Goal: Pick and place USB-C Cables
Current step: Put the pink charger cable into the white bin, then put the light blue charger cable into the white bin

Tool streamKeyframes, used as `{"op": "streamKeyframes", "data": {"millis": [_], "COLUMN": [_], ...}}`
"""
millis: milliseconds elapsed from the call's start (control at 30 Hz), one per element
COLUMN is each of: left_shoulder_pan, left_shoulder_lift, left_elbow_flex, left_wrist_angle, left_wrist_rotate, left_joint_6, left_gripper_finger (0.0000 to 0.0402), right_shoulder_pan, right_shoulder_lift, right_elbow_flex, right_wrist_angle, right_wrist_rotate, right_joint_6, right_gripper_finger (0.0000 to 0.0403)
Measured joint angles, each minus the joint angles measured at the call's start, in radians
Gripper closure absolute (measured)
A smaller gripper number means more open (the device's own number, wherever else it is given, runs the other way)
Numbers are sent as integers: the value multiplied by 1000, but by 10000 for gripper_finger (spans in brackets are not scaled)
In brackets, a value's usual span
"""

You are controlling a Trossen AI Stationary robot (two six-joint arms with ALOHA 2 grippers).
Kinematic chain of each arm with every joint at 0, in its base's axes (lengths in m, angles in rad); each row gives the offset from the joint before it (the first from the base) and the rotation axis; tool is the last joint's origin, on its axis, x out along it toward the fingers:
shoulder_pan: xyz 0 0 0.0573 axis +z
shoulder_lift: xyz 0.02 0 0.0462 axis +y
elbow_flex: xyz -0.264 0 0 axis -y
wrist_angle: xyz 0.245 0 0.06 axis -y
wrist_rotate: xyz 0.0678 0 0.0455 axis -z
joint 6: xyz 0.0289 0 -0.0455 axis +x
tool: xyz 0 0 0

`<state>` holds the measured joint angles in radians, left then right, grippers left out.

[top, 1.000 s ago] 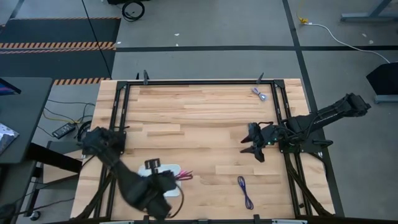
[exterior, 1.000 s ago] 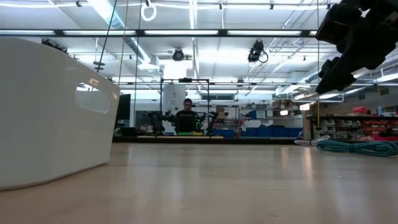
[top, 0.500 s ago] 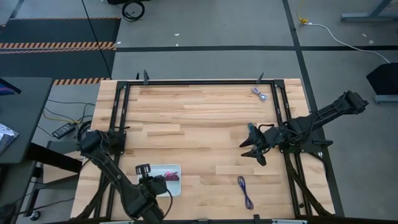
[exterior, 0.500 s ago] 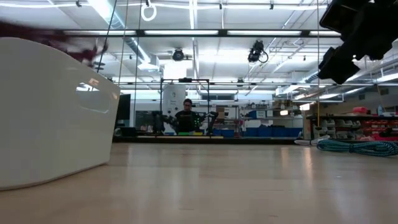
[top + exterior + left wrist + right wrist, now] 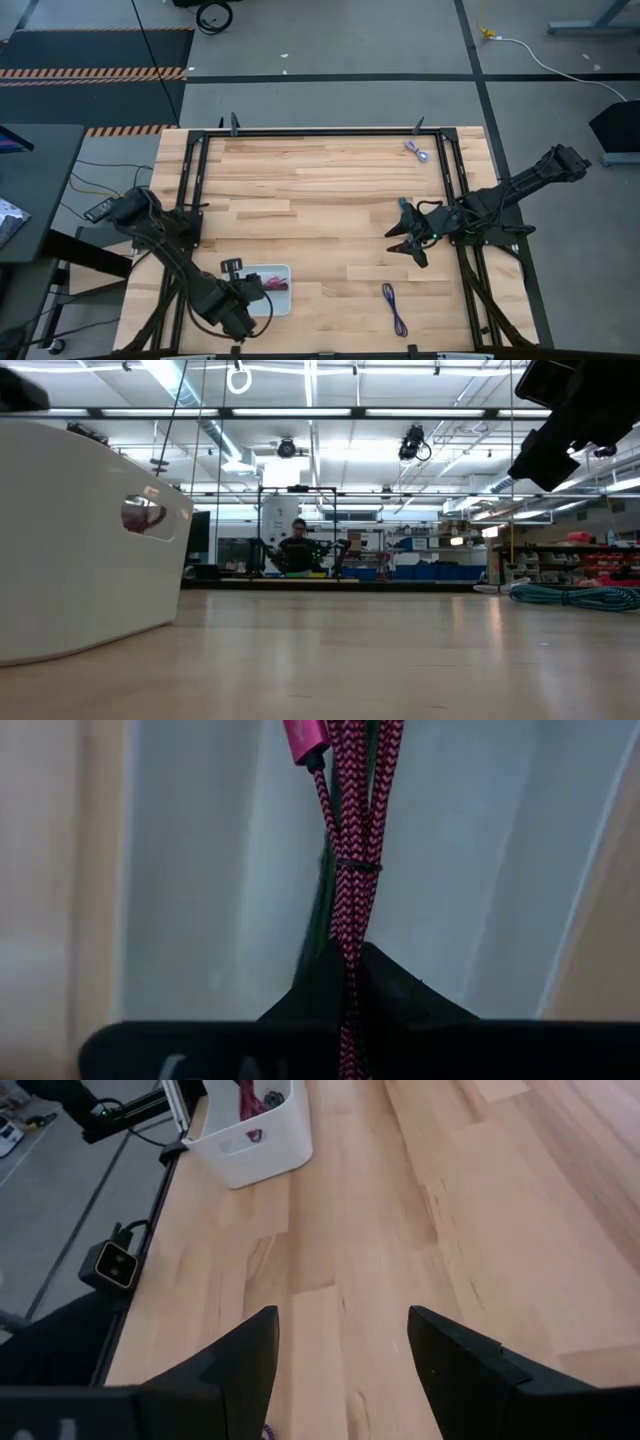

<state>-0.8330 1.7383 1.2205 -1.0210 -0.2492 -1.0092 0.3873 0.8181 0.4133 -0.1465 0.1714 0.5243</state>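
My left gripper [image 5: 258, 291] is over the white tray [image 5: 285, 302] near the table's near-left corner, shut on the dark red cable [image 5: 350, 840]. A dark green strand [image 5: 318, 905] shows behind the red one in the tray. My right gripper [image 5: 405, 240] hovers open above the table's right half. The teal cable [image 5: 403, 206] lies just beyond it. The purple cable [image 5: 394, 306] lies on the wood near the near edge, and the silver-grey cable [image 5: 417, 150] near the far right corner. My left gripper pinches the dark red cable bundle between its two fingers [image 5: 385, 985], at the part [image 5: 347, 955] just short of the thin black tie. The fingers lie along the bundle, coming from the table's left. The bundle runs forward over the tray's white floor, plug end [image 5: 300, 738] farthest out.
Black frame rails [image 5: 455, 200] run along the table's left, right and far sides. Bare wood lies between the tray and the right gripper. In the low view the tray wall [image 5: 80, 560] fills the left, red showing through its handle hole [image 5: 145, 515]. A person [image 5: 300, 545] sits far behind.
My left gripper drew back toward the table's left, staying shut on the dark red cable. The cable, which stuck out past the tray's right edge, now lies within the tray. My right gripper stayed open in nearly the same place.
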Motion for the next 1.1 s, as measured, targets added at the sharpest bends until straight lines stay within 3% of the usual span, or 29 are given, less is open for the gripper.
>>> {"op": "streamKeyframes", "data": {"millis": [200,533,700,933,1100], "left_shoulder_pan": [9,38,55,73,94], "left_shoulder_lift": [-4,-4,-11,-12,-12], "left_elbow_flex": [-94,-106,-105,48,209], "left_wrist_angle": [78,75,91,53,23], "left_wrist_rotate": [35,9,31,12,-121], "left_joint_6": [-14,-22,24,148,300], "left_gripper_finger": [358,253,219,222,230], "right_shoulder_pan": [1,1,1,-1,18], "right_shoulder_lift": [0,0,0,0,0], "right_elbow_flex": [0,0,0,0,0], "right_wrist_angle": [0,-1,-1,-53,-156], "right_wrist_rotate": [10,17,17,7,-92], "right_joint_6": [1,23,23,89,100], "right_gripper_finger": [173,173,173,173,173]}}
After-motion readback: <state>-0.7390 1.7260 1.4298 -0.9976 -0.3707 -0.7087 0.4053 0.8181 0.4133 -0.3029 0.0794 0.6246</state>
